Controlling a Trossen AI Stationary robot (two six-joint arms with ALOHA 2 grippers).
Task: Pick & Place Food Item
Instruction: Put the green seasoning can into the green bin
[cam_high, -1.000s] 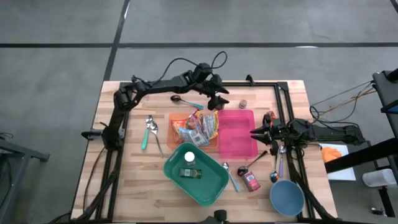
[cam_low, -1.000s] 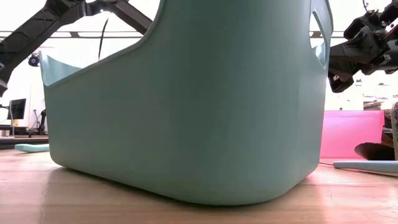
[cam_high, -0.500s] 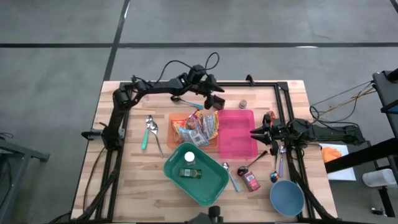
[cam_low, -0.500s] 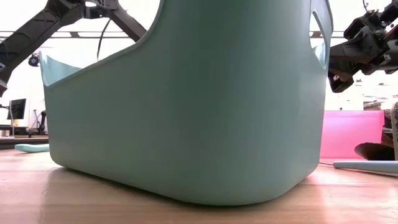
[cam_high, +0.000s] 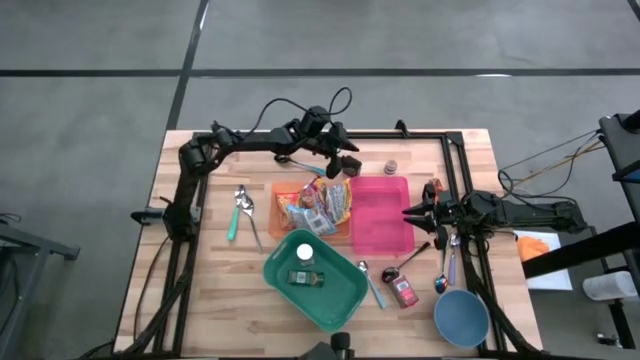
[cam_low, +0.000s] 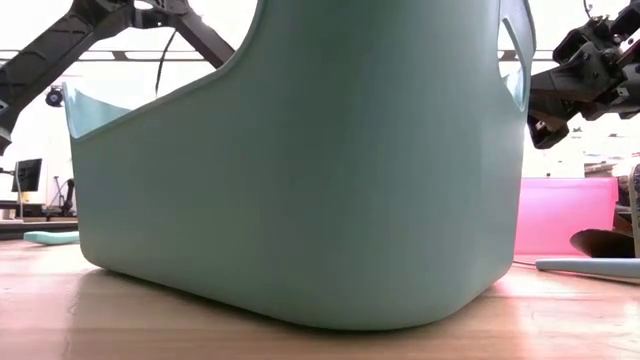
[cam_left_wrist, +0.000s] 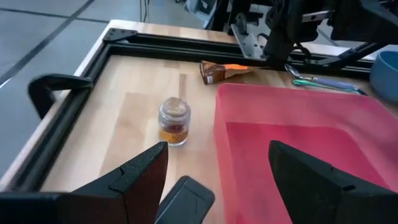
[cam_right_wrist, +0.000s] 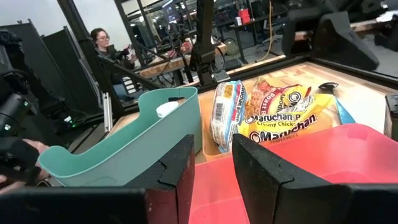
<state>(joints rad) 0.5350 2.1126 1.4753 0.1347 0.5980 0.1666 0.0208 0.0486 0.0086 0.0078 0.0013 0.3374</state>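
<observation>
Noodle packs (cam_high: 318, 200) lie in the orange bin (cam_high: 279, 195). Left gripper (cam_high: 338, 170) hovers just beyond them, jaws wide and empty: approach step. Next, descend onto one pack; right gripper (cam_high: 410, 213) waits beside the pink bin (cam_high: 380, 215), jaws narrow.

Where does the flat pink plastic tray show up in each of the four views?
High view: the flat pink plastic tray at table centre, right of the orange bin of ramen packets.
Low view: a pink wall at the right edge.
Left wrist: fills the right side.
Right wrist: foreground.
Shared landmark in all but the left wrist view: the teal plastic tub.
</observation>
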